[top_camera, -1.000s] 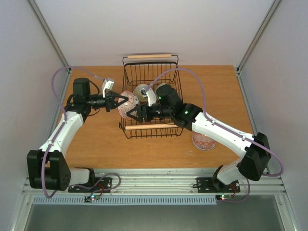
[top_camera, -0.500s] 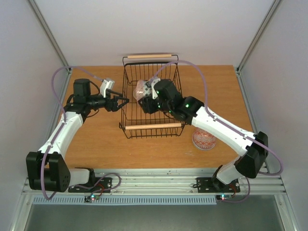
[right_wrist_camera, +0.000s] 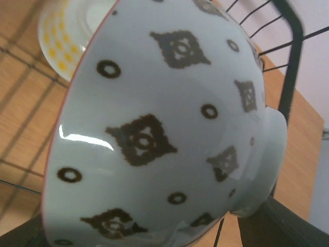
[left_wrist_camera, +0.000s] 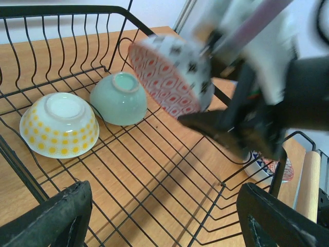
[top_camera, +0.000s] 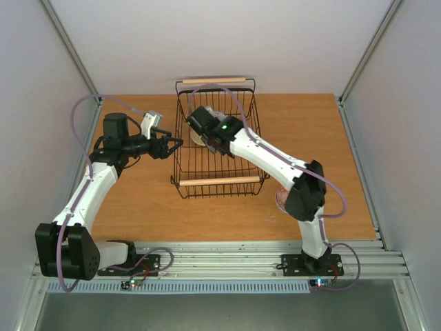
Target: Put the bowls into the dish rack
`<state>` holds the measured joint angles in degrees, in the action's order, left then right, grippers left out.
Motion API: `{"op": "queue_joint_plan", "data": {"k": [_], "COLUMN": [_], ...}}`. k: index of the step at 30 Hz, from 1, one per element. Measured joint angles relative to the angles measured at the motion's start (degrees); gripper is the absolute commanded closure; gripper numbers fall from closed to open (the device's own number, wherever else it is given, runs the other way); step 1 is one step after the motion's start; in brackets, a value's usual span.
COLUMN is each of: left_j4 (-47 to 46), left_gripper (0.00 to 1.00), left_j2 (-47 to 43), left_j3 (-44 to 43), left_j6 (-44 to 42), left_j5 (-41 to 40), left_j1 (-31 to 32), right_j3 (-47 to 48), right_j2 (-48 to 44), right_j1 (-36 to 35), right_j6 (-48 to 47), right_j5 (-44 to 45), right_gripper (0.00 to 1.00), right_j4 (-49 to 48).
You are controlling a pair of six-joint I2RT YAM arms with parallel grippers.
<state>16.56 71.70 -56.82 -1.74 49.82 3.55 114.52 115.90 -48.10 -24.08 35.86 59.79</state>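
My right gripper (top_camera: 200, 130) reaches into the black wire dish rack (top_camera: 219, 181) and is shut on a bowl (right_wrist_camera: 154, 134) that is white with dark dots outside and red-patterned inside (left_wrist_camera: 169, 72). It holds the bowl tilted above the rack floor, near the middle. Two bowls lie upside down in the rack: a yellow-dotted one (left_wrist_camera: 59, 123) and a pale green one (left_wrist_camera: 119, 98). My left gripper (top_camera: 173, 146) hangs open and empty just outside the rack's left side, its fingers (left_wrist_camera: 51, 216) wide apart.
A blue-and-red patterned bowl (left_wrist_camera: 268, 169) sits on the wooden table right of the rack, partly hidden by my right arm (top_camera: 281, 198). The rack's near wooden handle (left_wrist_camera: 308, 185) and far handle (top_camera: 213, 81) run along its short ends.
My left gripper opened and let go of the dotted bowl. My right gripper carried that bowl from the rack's left rim to over the middle of the rack.
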Motion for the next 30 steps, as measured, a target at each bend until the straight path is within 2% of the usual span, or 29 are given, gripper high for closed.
{"op": "queue_joint_plan", "data": {"k": [5,11,23,30], "left_j4": [0.0,0.0,0.0,0.0], "left_gripper": [0.22,0.22,0.22,0.22], "left_j2": [0.0,0.0,0.0,0.0], "left_j3": [0.0,0.0,0.0,0.0], "left_j6": [0.0,0.0,0.0,0.0], "left_j5": [-0.1,-0.1,-0.2,-0.3], "left_j1": [0.0,0.0,0.0,0.0], "right_j3": [1.7,3.5,4.5,4.7], "right_j2": [5.9,7.7,16.2,17.4], "right_j1": [0.6,1.7,3.9,4.5], "right_j6": [-3.1,-5.3,-7.1,-7.5], "right_j5": [2.4,3.6,2.3,1.8], "right_gripper": [0.99,0.99,0.99,0.99], "right_j4": [5.0,8.6,10.5,11.0]}}
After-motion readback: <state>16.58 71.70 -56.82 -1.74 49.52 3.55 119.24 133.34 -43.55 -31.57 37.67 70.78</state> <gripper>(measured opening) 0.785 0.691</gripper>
